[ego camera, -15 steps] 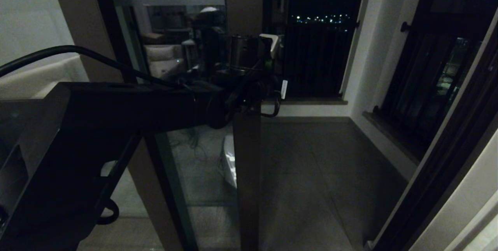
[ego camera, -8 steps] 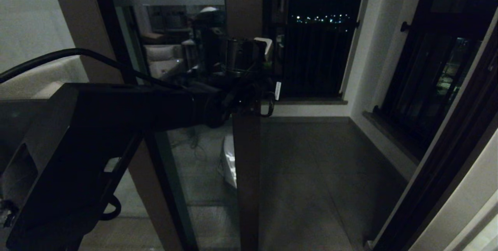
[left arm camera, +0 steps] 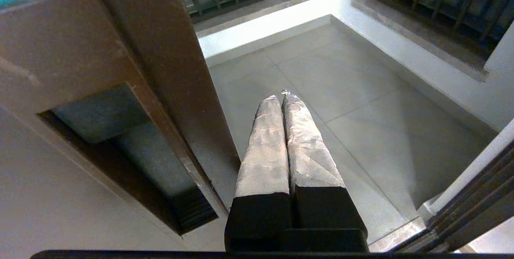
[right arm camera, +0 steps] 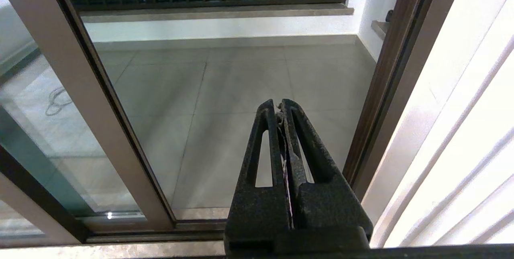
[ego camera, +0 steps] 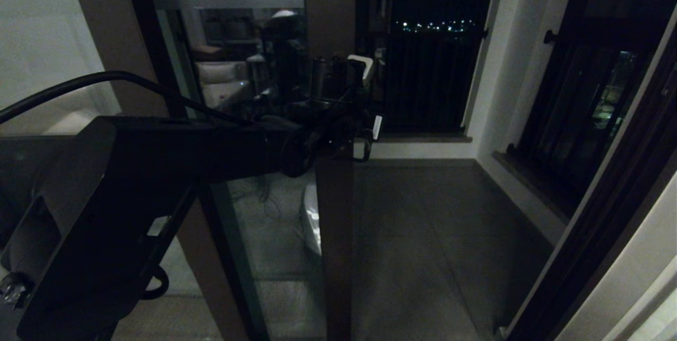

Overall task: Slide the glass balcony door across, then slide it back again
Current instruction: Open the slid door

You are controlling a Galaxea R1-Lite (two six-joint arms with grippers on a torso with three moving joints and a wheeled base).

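The glass balcony door [ego camera: 334, 235] stands left of the opening, its brown stile upright in the middle of the head view and a frosted band across its top. My left gripper [ego camera: 360, 137] is stretched out to the stile's free edge at about mid height. In the left wrist view that gripper [left arm camera: 281, 96] is shut with nothing between its taped fingers [left arm camera: 265, 150]. It lies close beside the stile [left arm camera: 160, 50], near the recessed dark handle [left arm camera: 120, 146]; I cannot tell whether it touches. My right gripper [right arm camera: 279, 104] hangs shut and empty, low before the doorway, and does not show in the head view.
Grey balcony floor tiles [ego camera: 423, 235] show through the opening. A barred railing [ego camera: 428, 82] closes the far side, and a dark barred window [ego camera: 582, 113] with a ledge lines the right wall. The door jamb [right arm camera: 381, 102] and the bottom track [right arm camera: 160, 231] bound the doorway.
My left arm and gripper have moved only a little, and the door's stile is almost where it was.
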